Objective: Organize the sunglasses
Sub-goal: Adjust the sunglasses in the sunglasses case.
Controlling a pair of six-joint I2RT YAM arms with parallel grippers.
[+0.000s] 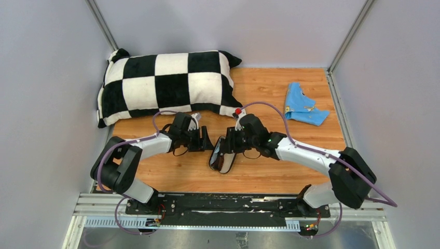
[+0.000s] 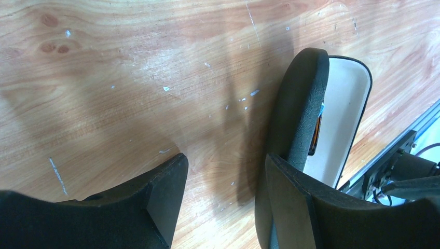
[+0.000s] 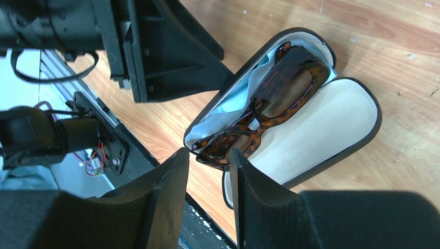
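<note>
The brown tortoiseshell sunglasses lie folded in the open black case. One end sticks out over the case's near rim. A light blue lining shows under them, and the cream inside of the other half lies beside them. My right gripper is narrowly open just short of that end, with nothing between its pads. My left gripper is open and empty. Its right finger is against the case's black shell. In the top view the case lies between the left gripper and the right gripper.
A black-and-white checked pillow lies at the back left. A blue cloth lies at the back right. The black rail with the arm bases runs along the near edge, close to the case. Grey walls enclose the wooden table.
</note>
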